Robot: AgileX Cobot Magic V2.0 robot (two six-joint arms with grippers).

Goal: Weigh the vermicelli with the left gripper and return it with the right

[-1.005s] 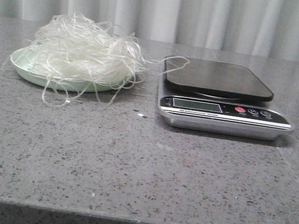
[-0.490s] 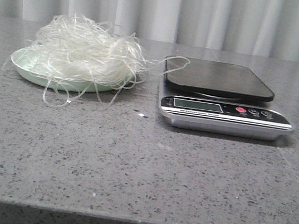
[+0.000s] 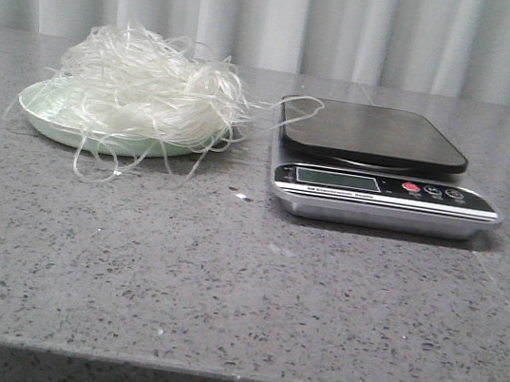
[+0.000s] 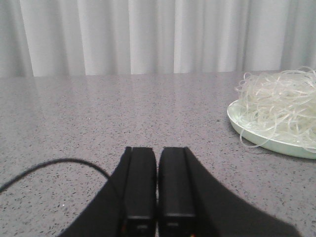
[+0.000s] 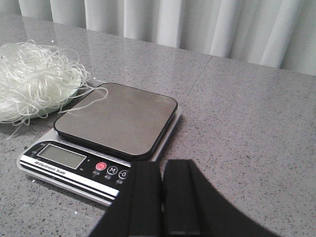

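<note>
- My left gripper (image 4: 157, 197) has its two fingers pressed together with nothing between them, low over bare countertop (image 4: 98, 123).
- My right gripper (image 5: 162, 197) is likewise closed and empty, sitting just short of the near edge of the kitchen scale (image 5: 98, 143).
- I count one vermicelli (image 3: 145, 88) mass, one pale green plate (image 3: 41, 111), one scale, and two grippers.
- The vermicelli is heaped on the plate, ahead of my left gripper and off to its right, well apart from the fingers.
- The heap is bushy, wider than tall, with no clear long axis; loose strands spill over the plate's rim onto the counter, and one thin loop reaches across to the corner of the scale's dark platform (image 3: 374, 132).
- Beyond my right gripper the platform is bare apart from that strand.
- Open grey counter lies all round both grippers, with a curtain (image 3: 282, 12) at the far edge.
</note>
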